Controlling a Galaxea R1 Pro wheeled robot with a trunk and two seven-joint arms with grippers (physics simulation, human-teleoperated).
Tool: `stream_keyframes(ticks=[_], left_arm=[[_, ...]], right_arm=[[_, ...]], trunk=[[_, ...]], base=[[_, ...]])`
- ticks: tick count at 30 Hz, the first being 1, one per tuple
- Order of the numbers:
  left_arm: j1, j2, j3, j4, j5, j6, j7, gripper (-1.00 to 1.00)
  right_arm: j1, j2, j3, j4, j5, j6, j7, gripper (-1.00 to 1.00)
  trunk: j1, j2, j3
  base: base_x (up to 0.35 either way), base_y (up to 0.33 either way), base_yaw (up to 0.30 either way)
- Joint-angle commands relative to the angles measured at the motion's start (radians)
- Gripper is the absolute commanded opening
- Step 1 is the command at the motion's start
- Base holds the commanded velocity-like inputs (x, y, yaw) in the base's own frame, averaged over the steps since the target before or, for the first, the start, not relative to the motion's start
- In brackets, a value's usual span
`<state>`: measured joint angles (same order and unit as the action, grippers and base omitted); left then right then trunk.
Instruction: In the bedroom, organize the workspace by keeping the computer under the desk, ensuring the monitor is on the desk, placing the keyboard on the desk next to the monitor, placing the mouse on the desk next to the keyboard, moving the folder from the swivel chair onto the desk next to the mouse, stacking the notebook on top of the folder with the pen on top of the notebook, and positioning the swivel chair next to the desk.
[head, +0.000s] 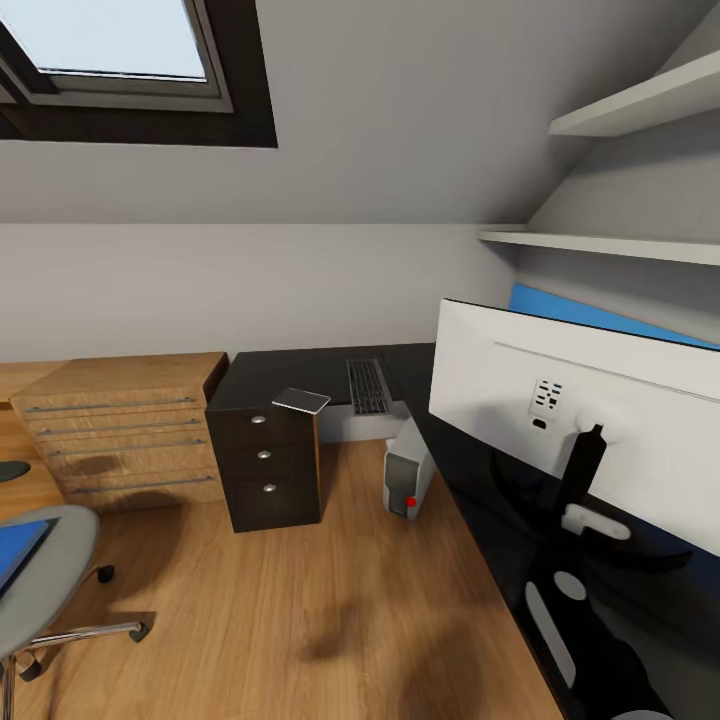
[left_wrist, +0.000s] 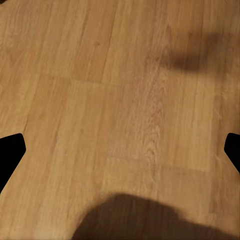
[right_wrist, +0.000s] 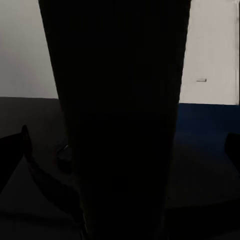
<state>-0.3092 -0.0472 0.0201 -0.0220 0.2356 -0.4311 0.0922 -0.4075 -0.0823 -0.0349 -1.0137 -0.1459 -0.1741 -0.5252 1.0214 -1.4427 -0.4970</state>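
Right gripper (right_wrist: 125, 150) fingers either side of monitor stem (right_wrist: 120, 120), closure undeterminable; left gripper (left_wrist: 120, 150) spread wide over floor (left_wrist: 100, 75). Monitor (head: 590, 420) on desk (head: 300, 370). Judged step: monitor placement. Next: steady release, upright.

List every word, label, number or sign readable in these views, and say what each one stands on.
No text can be read.
Back of the monitor: a small panel of dark marks, too small to read as writing.
Front of the computer: a red dot, a light or button, no lettering.
White wall behind the desk: a small pale rectangular plate, blank at this size.
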Motion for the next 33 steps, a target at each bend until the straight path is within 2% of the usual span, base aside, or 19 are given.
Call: stream_keyframes(ticks=[1, 5, 14, 15, 33], left_arm=[[-0.001, 0.0, 0.001, 0.001, -0.001, -0.003, 0.003, 1.0], [-0.001, 0.0, 0.001, 0.001, -0.001, -0.003, 0.003, 1.0], [-0.001, 0.0, 0.001, 0.001, -0.001, -0.003, 0.003, 1.0], [-0.001, 0.0, 0.001, 0.001, -0.001, -0.003, 0.003, 1.0], [-0.001, 0.0, 0.001, 0.001, -0.001, -0.003, 0.003, 1.0]], right_arm=[[-0.001, -0.003, 0.002, 0.0, -0.011, -0.007, -0.001, 1.0], [-0.001, -0.014, 0.001, 0.001, -0.011, -0.007, 0.0, 1.0], [-0.001, -0.02, 0.001, 0.001, -0.011, -0.006, -0.001, 1.0], [-0.001, -0.02, 0.001, 0.001, -0.011, -0.006, -0.001, -1.0], [-0.001, -0.021, 0.003, 0.001, -0.011, -0.006, -0.001, -1.0]], trunk=[[0.0, -0.001, -0.001], [0.0, -0.001, -0.001], [0.0, -0.001, -0.001], [0.0, -0.001, -0.001], [0.0, -0.001, -0.001]], base=[[0.001, 0.0, 0.0], [0.0, 0.0, 0.0], [0.0, 0.0, 0.0], [0.0, 0.0, 0.0], [0.0, 0.0, 0.0]])
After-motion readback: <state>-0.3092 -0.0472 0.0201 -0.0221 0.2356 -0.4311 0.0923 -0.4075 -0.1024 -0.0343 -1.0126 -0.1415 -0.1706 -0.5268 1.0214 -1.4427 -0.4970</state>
